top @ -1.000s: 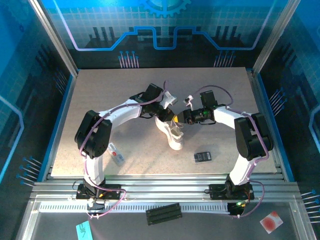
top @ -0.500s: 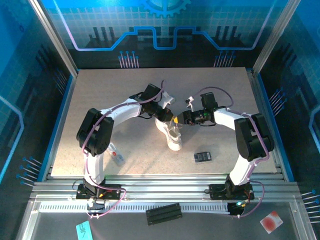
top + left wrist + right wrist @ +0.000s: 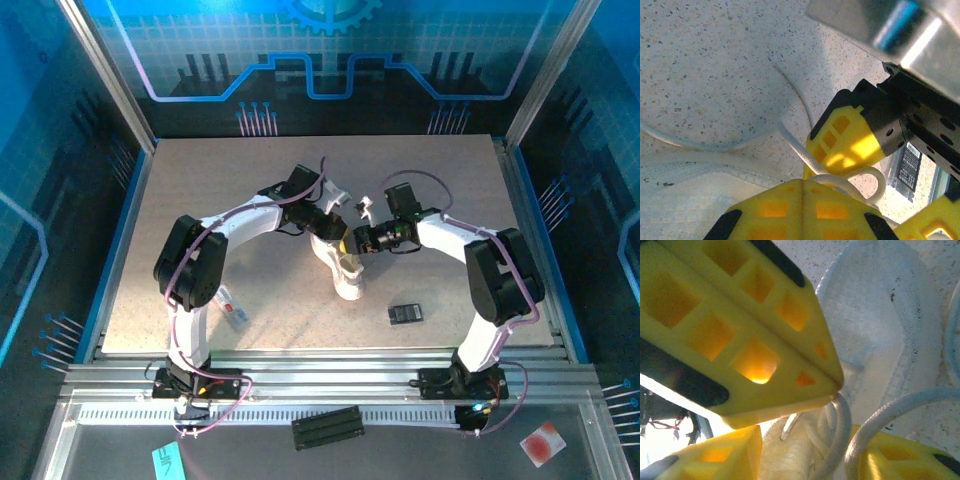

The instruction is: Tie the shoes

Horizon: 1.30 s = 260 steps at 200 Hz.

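Since a second ago the right pincer [image 3: 351, 242] has closed in over the sneaker [image 3: 346, 282]. Spread, it should straddle the lace [image 3: 895, 410] beside the left pincer [image 3: 338, 232], which pinches it.

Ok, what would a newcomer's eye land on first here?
The two yellow-fingered grippers meeting tip to tip mid-table: the left gripper appears shut on a thin white lace, with the right gripper open beside it. Right beneath them sits the small white fabric sneaker the lace belongs to.
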{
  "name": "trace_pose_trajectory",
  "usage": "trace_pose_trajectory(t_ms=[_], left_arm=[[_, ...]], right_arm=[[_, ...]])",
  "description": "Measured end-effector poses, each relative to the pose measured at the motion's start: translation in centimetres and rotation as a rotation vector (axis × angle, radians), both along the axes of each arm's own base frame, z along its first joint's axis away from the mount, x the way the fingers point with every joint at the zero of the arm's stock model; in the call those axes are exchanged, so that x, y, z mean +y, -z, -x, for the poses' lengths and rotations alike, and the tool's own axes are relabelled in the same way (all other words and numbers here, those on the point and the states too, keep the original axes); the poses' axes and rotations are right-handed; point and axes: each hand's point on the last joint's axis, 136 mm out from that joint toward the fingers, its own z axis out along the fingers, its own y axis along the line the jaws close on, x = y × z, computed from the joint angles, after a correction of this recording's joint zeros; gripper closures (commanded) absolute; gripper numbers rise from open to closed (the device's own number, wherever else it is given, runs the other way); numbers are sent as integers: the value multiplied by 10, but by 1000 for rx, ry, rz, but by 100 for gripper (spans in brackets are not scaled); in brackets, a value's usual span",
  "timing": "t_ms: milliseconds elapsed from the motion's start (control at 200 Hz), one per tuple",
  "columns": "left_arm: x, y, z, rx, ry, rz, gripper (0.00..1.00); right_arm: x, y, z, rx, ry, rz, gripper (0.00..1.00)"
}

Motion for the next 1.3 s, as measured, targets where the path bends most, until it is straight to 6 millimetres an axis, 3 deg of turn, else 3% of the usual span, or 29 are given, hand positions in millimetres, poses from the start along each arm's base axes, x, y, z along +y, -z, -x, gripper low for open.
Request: trace_pose_trajectory(t_ms=[90, 145, 230, 285, 370, 525, 725, 826, 1016, 1301], left_arm=[[0, 0, 0, 9, -6, 4, 100], [0, -1, -1, 10, -9, 5, 100], [0, -2, -2, 0, -9, 11, 84], [-1, -3, -5, -5, -18, 19, 73], [1, -5, -7, -33, -15, 29, 64], [16, -22, 1, -130, 24, 47, 59], [48, -72, 20, -465, 165, 77, 47], [50, -84, 26, -653, 260, 61, 46], [33, -63, 23, -865, 421, -47, 44], [14, -29, 20, -1006, 550, -105, 41]], right_arm=[[1, 0, 0, -10, -9, 28, 69], [1, -1, 0, -14, -14, 41, 85], [1, -2, 0, -23, -21, 55, 100], [0, -2, 0, -19, -20, 61, 100], [0, -1, 2, -17, -31, 63, 100], [2, -7, 7, -11, -66, 19, 100], [3, -20, 9, -20, -113, -24, 100], [6, -27, 11, -31, -145, -46, 100], [5, -26, 19, -25, -203, -41, 100], [-2, -21, 32, -64, -298, 12, 94]])
